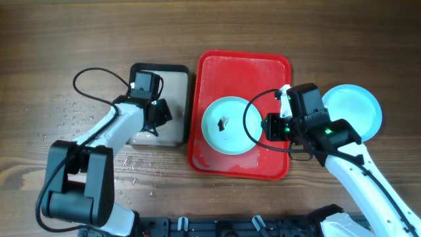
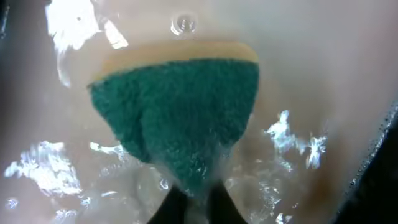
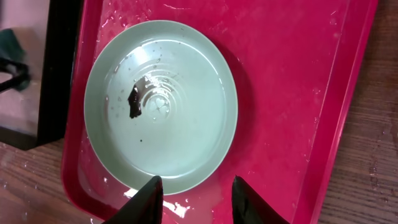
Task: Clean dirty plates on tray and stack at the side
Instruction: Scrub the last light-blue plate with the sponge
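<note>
The left fingers (image 2: pixel 171 211) are pinching a sponge (image 2: pixel 180 112) in the black tray (image 1: pixel 164 66). The right fingers (image 3: pixel 151 198) are hovering partly open over the smeared plate (image 3: pixel 186 130) on the tray (image 3: pixel 280 93).

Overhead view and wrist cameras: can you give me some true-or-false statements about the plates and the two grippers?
The plate on the red tray has a dark smear. True.
The left gripper holds a plate. False: it is shut on a green sponge.
A second plate lies on the table, right of the tray. True.
The right gripper is clamped on the smeared plate. False: its jaws stand open by the rim.
</note>
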Robot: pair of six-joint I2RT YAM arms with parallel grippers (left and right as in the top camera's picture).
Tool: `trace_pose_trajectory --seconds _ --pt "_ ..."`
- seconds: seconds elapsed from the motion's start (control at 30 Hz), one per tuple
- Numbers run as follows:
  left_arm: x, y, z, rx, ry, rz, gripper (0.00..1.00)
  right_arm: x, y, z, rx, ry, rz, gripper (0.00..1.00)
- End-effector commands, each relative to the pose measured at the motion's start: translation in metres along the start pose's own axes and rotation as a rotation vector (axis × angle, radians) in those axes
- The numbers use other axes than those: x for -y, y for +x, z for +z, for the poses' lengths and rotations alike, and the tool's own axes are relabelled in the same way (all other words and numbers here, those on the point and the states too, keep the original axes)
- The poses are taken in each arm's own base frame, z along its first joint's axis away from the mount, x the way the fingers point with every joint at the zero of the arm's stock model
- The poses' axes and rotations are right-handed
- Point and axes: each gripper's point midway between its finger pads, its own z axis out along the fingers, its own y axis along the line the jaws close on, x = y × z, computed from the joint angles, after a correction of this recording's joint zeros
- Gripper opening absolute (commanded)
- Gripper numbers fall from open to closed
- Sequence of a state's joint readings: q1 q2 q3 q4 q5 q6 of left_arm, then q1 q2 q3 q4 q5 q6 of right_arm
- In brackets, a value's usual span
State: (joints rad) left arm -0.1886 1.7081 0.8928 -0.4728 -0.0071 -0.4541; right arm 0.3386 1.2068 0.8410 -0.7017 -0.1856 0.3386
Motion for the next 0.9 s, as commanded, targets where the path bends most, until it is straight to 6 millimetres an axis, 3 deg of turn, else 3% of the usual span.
trace_pose_trajectory --seconds 0.0,0.07,0.13,0.27,0.37,0.5,0.6,0.7,0.87 --pt "-0.012 0.02 0.014 -0.064 -0.045 0.006 0.04 -0.001 -0.006 -0.003 0.015 0.003 0.004 0.36" --pt "-0.007 0.017 0.0 -0.084 -0.041 0.006 0.04 0.0 -0.006 -0.003 0.017 0.006 0.004 0.36" --pt "0.006 0.008 -0.027 -0.099 0.0 0.014 0.04 0.006 -0.008 -0.003 0.026 0.038 0.006 0.36" --pt "0.06 -0.008 -0.095 -0.086 0.2 0.123 0.04 0.019 -0.008 0.003 0.019 0.11 0.011 0.36" --pt "0.096 0.002 -0.116 -0.043 0.271 0.221 0.04 0.026 0.002 0.02 -0.048 0.136 0.086 0.37" --pt "0.156 0.04 -0.103 -0.049 0.344 0.397 0.04 0.026 0.016 0.052 -0.154 0.119 0.139 0.37" --pt "0.187 0.069 -0.077 -0.088 0.359 0.476 0.04 0.031 0.022 0.073 -0.201 0.131 0.147 0.37" --pt "0.203 0.09 -0.042 -0.14 0.351 0.48 0.04 0.036 0.023 0.09 -0.216 0.132 0.156 0.37" --pt "0.204 0.111 -0.003 -0.203 0.306 0.49 0.04 0.032 0.024 0.109 -0.238 0.079 0.145 0.11"
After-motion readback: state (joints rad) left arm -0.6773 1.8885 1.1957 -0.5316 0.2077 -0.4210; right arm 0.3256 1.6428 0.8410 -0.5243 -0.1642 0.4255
